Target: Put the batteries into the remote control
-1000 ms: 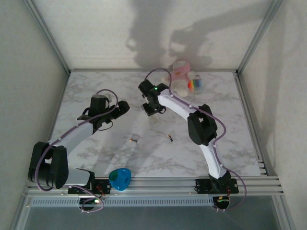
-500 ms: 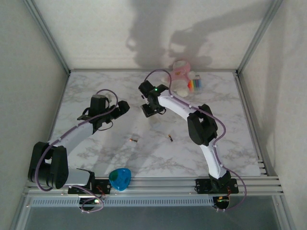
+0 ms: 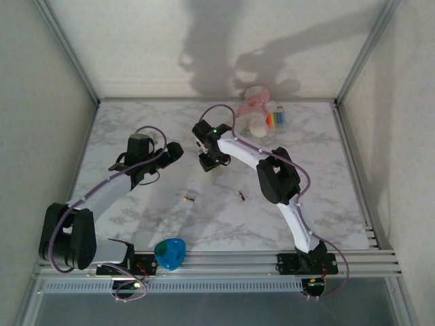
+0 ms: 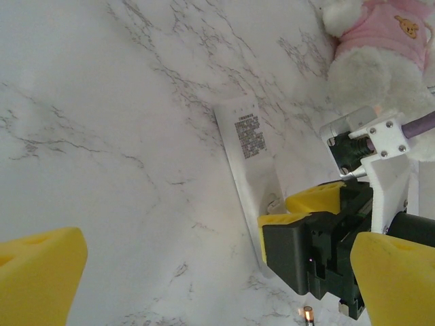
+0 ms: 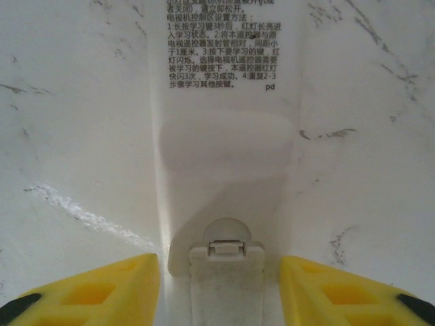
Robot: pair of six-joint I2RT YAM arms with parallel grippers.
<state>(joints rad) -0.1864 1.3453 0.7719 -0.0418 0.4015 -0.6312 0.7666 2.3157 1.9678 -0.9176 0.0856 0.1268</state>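
Observation:
The remote control (image 5: pixel 228 129) lies back side up on the marble table (image 3: pixel 136 129), printed label and battery cover latch (image 5: pixel 226 248) facing up. My right gripper (image 5: pixel 221 295) is open, its yellow fingers (image 5: pixel 95 292) on either side of the remote's cover end. From the left wrist the remote (image 4: pixel 248 146) runs toward the right gripper (image 4: pixel 299 207). My left gripper (image 4: pixel 217 285) is open over bare marble to the left of the remote. From above, the right gripper (image 3: pixel 207 163) and left gripper (image 3: pixel 178 149) are apart. Two batteries (image 3: pixel 189 198) (image 3: pixel 240 195) lie nearer the bases.
A pink-and-white plush toy (image 3: pixel 255 109) and a small rainbow-striped item (image 3: pixel 276 121) sit at the back right. A blue object (image 3: pixel 170 253) rests on the front rail. One battery (image 4: pixel 307 314) lies near the right gripper's body.
My right gripper has shifted a little left and toward the near side over the remote's end. The left arm and both batteries have stayed put.

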